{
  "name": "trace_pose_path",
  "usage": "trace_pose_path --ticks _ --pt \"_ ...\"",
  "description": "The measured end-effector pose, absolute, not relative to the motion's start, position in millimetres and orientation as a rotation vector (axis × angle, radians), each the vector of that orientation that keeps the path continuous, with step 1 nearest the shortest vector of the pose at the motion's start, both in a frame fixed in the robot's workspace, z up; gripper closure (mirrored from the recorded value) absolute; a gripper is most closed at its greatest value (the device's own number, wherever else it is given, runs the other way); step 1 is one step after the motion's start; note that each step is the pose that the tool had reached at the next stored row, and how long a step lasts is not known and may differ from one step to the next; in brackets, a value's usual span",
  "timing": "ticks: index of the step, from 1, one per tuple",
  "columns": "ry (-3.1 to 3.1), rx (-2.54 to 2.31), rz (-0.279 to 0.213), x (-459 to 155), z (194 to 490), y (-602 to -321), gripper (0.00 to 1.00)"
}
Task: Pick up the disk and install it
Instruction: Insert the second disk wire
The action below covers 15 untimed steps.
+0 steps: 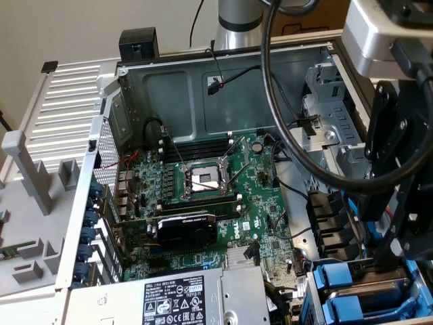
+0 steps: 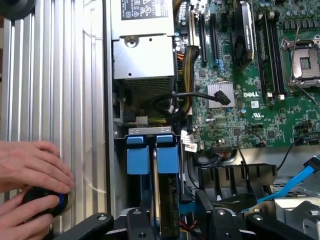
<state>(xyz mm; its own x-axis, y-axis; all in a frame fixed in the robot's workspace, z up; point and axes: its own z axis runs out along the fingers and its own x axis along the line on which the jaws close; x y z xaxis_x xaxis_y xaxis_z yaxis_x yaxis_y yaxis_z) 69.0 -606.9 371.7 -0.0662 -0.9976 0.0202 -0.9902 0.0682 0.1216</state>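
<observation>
One disk [image 2: 167, 200] (on edge) in bay

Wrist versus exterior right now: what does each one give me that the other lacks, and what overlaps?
Wrist view: a person's hands resting on a black knob beside the case, and a light blue cable.
Exterior view: the arm's grey column, a thick black cable loop and a grey plastic fixture outside the case.
Both: the motherboard with its CPU socket, the labelled power supply and the blue drive carriers.
</observation>
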Motion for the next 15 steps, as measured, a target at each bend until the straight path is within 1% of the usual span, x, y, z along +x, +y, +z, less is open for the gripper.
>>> trace_pose_path --ticks 15 --pt "-2.223 2.080 -0.145 70.7 365.4 -611.3 0.53"
